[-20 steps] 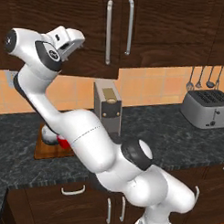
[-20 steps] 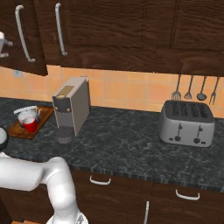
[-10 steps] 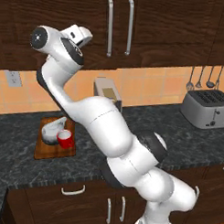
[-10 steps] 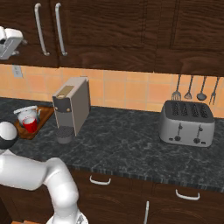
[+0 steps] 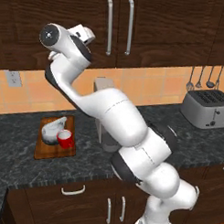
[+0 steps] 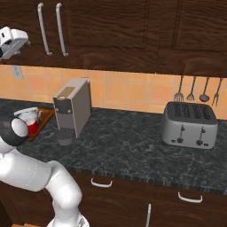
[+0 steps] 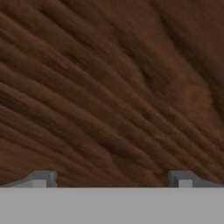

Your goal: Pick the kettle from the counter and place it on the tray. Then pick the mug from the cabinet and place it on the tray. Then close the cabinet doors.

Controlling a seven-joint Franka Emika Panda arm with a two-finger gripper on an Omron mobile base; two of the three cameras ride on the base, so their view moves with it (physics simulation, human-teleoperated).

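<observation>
Cabinet doors (image 5: 119, 27) stand shut in the upper middle of the left base view, their two silver bar handles (image 5: 109, 26) side by side. Half a second ago our arm reached up more steeply at the left of that frame; now the hand has swung rightward and sits against the left door's face, just left of the handles. A second ago the arm hid part of the board; now it is uncovered. We judge from this that the last step, closing the doors, is done or all but done, and that only a final press or a retreat remains.

On the counter (image 5: 20, 161), at the left of the left base view, the tray (image 5: 53, 150) carries both the kettle (image 5: 51, 129) and the mug (image 5: 65, 139), touching or nearly so, the red mug to the right of the kettle. So the first two steps look finished.

Our gripper (image 7: 112, 179) shows best in the hand view: the two fingertips (image 7: 43, 178) rise far apart at the bottom edge, spread wide with nothing between them, and wood grain lies close ahead, so the hand faces the door at short range. The base views cannot tell us that spread. The right base view adds the hand (image 6: 12, 39) at its upper left, plus a coffee machine (image 6: 72, 108) and a toaster (image 6: 189, 125) along the counter.
</observation>
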